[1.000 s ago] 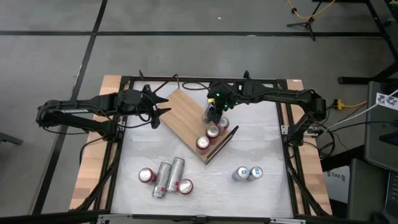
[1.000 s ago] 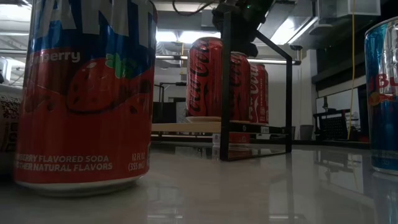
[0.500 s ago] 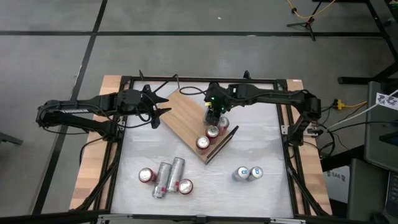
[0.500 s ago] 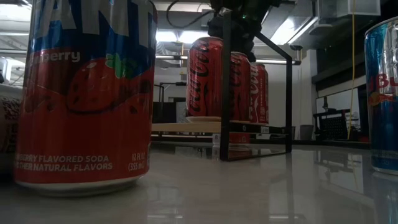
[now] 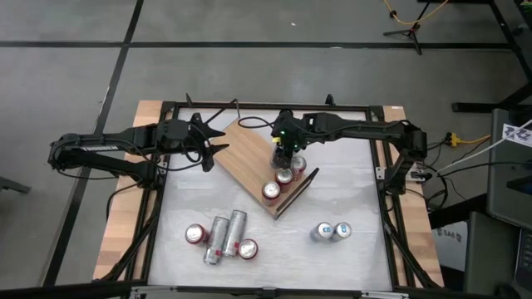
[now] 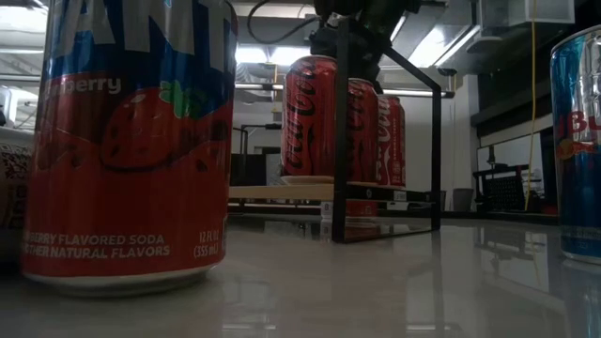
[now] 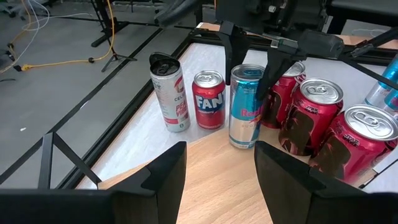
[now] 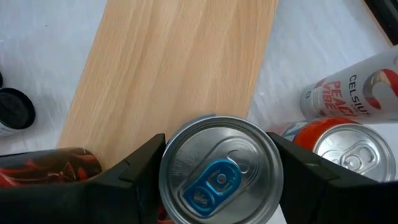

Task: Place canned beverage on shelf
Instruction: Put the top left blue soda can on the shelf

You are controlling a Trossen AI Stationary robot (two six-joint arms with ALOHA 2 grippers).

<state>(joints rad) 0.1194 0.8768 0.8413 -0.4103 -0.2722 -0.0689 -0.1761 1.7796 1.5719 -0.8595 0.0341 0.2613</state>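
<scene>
Jaws of the right gripper (image 8: 217, 186) stand on either side of a silver-and-blue Red Bull can (image 7: 247, 106), one dark finger close on each flank. Whether they press it or stand just off it I cannot tell. That can stands upright on the shelf (image 5: 249, 154), just beside three red Coca-Cola cans (image 7: 323, 124) lined up toward the black wire rail (image 6: 343, 122) at one end.

Left gripper (image 7: 214, 162) — jaws wide, nothing between them — hangs over the bare end of the board, waiting and facing the row.

Progress, judged from the high view:
- Done: four cans on the shelf (three Coca-Cola in one row, plus the Red Bull under the right gripper).
- In hand: the Red Bull placement looks to be at its last step, with the can's base apparently on the wood and release the likely remainder.
- Left: several cans on the white tabletop (image 5: 349, 183) — a cluster with an upright Fanta strawberry can (image 6: 127, 141) and slim cans lying on their sides (image 5: 226, 234), plus two blue-topped cans (image 5: 331, 231) well apart from them.

Much of the board is bare, so there is room for the rest.

Risk: the Red Bull stands close to the nearest Coca-Cola can, so a finger could nudge either on withdrawal.
</scene>
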